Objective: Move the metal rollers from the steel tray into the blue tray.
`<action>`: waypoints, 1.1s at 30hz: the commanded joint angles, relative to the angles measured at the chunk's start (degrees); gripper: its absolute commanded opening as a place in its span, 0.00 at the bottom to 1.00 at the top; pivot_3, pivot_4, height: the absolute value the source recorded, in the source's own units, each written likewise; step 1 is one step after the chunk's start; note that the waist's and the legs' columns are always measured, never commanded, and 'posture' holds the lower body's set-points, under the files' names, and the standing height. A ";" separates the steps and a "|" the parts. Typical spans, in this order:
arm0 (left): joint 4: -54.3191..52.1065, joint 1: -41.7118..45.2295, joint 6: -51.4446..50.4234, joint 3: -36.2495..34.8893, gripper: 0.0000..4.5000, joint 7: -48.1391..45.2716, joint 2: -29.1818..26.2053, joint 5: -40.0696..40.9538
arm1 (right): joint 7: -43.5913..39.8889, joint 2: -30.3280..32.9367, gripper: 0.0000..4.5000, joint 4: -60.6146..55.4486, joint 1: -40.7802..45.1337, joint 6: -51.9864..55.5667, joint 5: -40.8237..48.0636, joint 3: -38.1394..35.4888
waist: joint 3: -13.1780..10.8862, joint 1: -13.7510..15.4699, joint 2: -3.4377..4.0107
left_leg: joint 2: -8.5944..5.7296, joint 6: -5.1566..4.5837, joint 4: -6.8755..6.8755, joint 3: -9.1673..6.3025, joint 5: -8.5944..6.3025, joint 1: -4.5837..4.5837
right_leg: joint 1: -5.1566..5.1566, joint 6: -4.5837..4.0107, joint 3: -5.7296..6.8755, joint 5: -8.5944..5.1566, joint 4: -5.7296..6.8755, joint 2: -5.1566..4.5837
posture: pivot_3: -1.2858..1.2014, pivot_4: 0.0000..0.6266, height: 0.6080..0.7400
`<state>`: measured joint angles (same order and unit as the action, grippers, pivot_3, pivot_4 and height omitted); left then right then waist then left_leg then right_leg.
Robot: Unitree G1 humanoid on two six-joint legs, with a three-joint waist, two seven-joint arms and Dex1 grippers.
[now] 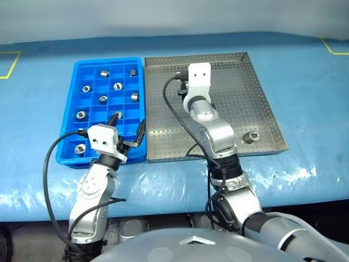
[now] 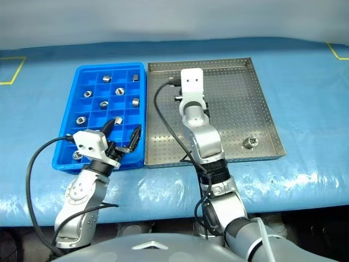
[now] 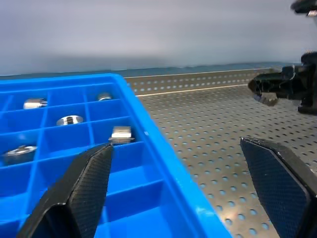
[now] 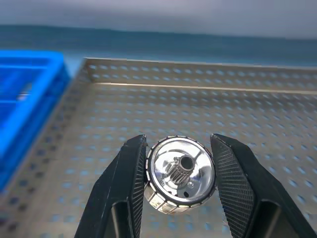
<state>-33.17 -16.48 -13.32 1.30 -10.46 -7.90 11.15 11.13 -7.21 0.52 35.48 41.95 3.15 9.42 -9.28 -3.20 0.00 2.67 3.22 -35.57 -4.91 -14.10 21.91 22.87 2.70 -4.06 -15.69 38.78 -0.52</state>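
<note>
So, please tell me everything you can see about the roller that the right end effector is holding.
The held metal roller is a short, shiny silver cylinder with a ribbed outer band, a mirror-like face and a small toothed hub around a dark central hole. It is clamped between the two black fingers of the right end effector, one on each side, its hollow face toward the wrist camera. It hangs above the perforated floor of the steel tray, touching nothing else. The blue tray lies off to one side.

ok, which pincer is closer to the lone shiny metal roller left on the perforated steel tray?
Right. The right pincer, shut on another roller, hangs over the tray's middle; the open left pincer hovers over the blue gridded plastic tray, farther from that roller.
</note>
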 commanded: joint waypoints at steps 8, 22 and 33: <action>-8.81 -12.42 3.00 -4.51 1.00 3.07 0.58 -0.52 | -28.77 1.70 0.38 -1.32 0.12 -2.73 9.05 9.81 | -0.03 2.43 -0.05 | 0.01 -0.01 0.05 -0.02 -0.01 0.00 | 0.00 -0.02 0.04 -0.02 -0.06 -0.01 | 0.60 0.24 1.00; -8.90 -13.01 2.73 -2.86 1.00 1.23 -0.85 -0.69 | -34.17 5.51 0.38 -2.94 -2.24 2.03 5.78 17.50 | -0.05 4.10 -0.10 | 0.00 0.01 0.04 -0.06 0.00 0.01 | 0.00 0.18 0.10 -0.19 -0.06 -0.01 | 0.60 0.24 1.00; -6.37 -10.54 2.58 0.11 1.00 -3.63 -4.10 0.50 | -32.01 6.60 0.72 -5.78 -3.36 6.16 4.11 15.94 | -0.04 3.89 -0.10 | 0.01 0.01 0.04 -0.05 0.00 0.00 | 0.00 0.17 0.10 -0.18 -0.06 -0.01 | 0.57 0.24 1.00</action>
<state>-38.89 -27.34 -11.57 0.89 -13.33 -11.63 11.39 -21.69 -0.19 -2.92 32.51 47.19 7.25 26.67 -9.32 0.70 -0.09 2.68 3.23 -35.53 -4.97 -14.10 21.91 22.87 2.87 -3.96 -15.88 38.72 -0.52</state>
